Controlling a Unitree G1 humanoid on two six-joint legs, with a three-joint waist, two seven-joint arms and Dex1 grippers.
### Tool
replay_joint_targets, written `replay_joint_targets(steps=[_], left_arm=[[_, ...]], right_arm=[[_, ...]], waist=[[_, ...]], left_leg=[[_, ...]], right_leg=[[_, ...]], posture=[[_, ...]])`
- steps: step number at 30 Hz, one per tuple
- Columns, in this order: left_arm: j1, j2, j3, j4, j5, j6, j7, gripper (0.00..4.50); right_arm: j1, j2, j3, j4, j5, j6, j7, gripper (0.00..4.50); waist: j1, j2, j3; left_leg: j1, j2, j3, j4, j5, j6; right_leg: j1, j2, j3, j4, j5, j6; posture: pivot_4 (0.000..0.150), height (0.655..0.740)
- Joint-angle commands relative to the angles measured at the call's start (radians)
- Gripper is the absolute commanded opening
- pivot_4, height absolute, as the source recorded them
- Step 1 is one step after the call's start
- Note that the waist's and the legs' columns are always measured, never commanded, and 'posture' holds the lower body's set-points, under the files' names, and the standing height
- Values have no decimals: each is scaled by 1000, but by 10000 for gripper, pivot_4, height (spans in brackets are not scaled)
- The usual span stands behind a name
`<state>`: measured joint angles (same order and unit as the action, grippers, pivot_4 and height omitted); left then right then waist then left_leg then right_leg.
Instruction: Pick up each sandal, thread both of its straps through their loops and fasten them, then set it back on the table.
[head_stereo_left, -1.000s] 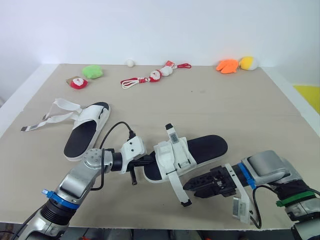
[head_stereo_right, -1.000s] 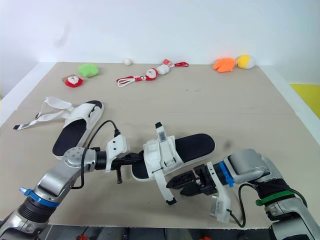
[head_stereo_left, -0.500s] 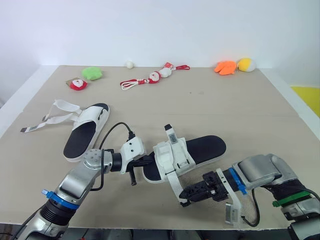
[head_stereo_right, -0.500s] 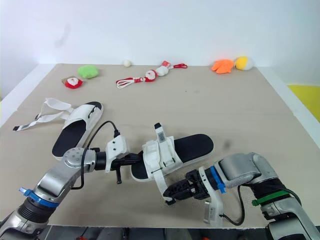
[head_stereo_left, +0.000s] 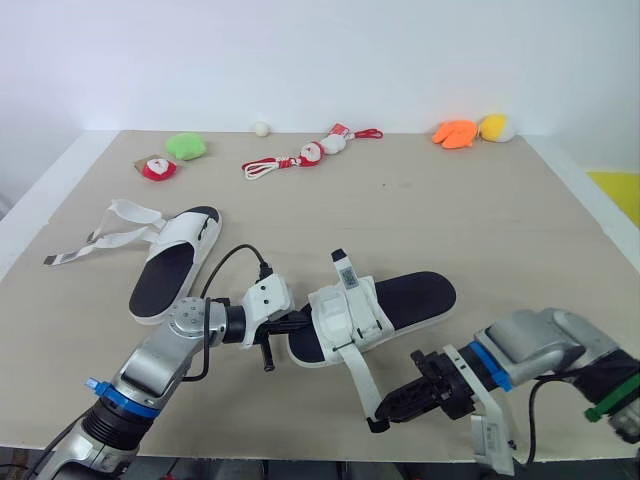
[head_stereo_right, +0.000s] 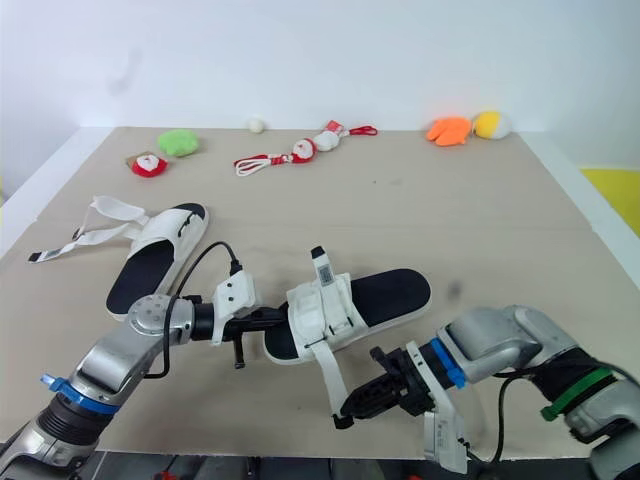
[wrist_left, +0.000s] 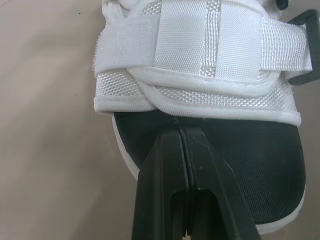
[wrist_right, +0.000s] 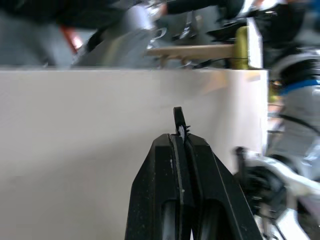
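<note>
1. The left arm is reached forward and inward, low over the worktop (head_stereo_left: 470, 215). The left tool (head_stereo_left: 297, 321) is aimed at the near end of the sandal (head_stereo_left: 400, 300), which lies flat just ahead of its tips.
2. The left tool's fingers are pressed together, and nothing is seen between them.
3. The right forearm is laid across the near edge, with the right tool (head_stereo_left: 392, 412) pointed toward the robot's left. The tip of the strap (head_stereo_left: 357, 372) is pinched between its fingers, and the strap is drawn out from the sandal to the tool.
4. The second sandal (head_stereo_left: 168, 268) lies beyond the left tool and to its left, well apart, with its straps loose on the worktop.
5. In the left wrist view, the closed tips (wrist_left: 181, 132) are seen over the black footbed, just short of the fastened upper band.
6. In the right wrist view, a thin black strap tip with a white sliver is seen poking out past the closed fingers (wrist_right: 167, 155).
7. The upper is made of white woven webbing with a ribbed weave, and a black plastic loop is seen at one side. The footbed is matt black with a white rim, and the worktop is plain beige.
</note>
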<state>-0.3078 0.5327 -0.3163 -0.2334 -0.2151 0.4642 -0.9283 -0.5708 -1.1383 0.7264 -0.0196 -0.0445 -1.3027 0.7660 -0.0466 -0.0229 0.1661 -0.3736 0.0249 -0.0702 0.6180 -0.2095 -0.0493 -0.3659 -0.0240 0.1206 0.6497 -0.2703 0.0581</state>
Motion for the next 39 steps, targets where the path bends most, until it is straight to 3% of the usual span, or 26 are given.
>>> replay_joint_targets(steps=[1, 4, 8, 11, 15, 18, 22, 30, 39], left_arm=[[34, 20, -53, 58, 27, 30, -25, 0], [37, 21, -55, 56, 28, 29, -27, 0], [40, 20, -56, 55, 30, 27, -30, 0], [40, 20, -54, 56, 31, 28, -32, 0], [47, 17, -53, 47, 30, 33, -26, 0], [50, 13, -52, 45, 31, 33, -21, 0], [51, 4, -57, 47, 35, 32, -15, 0], [44, 3, -54, 56, 40, 27, -14, 0], [37, 10, -52, 65, 39, 23, -23, 0]], right_arm=[[-83, -82, 31, -179, 395, 267, 175, 387], [-115, -105, -18, -300, 699, 594, 321, 387], [-140, -42, -132, -318, 926, 976, 370, 387], [-168, -4, -213, -306, 1012, 1248, 376, 387], [-203, 52, -257, -298, 1026, 1582, 315, 387], [-296, 185, -236, -308, 1008, 1842, 193, 387], [-370, 311, -247, -248, 925, 2003, 167, 387], [-476, 431, -297, -57, 795, 2162, 167, 387], [-456, 479, -308, -16, 646, 2223, 153, 387]], waist=[[0, 1, 0], [0, 1, 0], [1, 1, 0], [3, 1, 0], [2, 2, 0], [1, 4, -1], [3, 4, -1], [1, 5, 0], [0, 6, 0]], left_leg=[[0, 0, 0, 0, 0, 0], [0, 1, 0, 0, 0, 0], [-2, 1, -1, 0, -1, 1], [-8, 1, -2, 1, -2, 3], [-13, 0, -7, 2, -2, 3], [-14, 1, -10, 2, -2, 3], [-16, 2, -10, 2, -2, 2], [-18, 2, -11, 4, -2, 2], [-18, 2, -11, 5, -2, 3]], right_leg=[[0, 0, 0, 0, 0, 0], [0, 0, 0, 0, 0, 0], [-1, 0, -1, 0, 1, -3], [-5, 0, -3, 0, 2, -5], [-9, 0, -8, 0, 4, -2], [-10, 1, -10, 0, 4, -1], [-11, 3, -12, 0, 2, 4], [-12, 3, -13, 0, 3, 5], [-14, 4, -13, 1, 4, 6]], posture=[[1500, 7400], [1500, 7400], [1500, 7400], [1500, 7400], [1500, 7400], [1500, 7400], [1500, 7400], [1500, 7400], [1500, 7400]])
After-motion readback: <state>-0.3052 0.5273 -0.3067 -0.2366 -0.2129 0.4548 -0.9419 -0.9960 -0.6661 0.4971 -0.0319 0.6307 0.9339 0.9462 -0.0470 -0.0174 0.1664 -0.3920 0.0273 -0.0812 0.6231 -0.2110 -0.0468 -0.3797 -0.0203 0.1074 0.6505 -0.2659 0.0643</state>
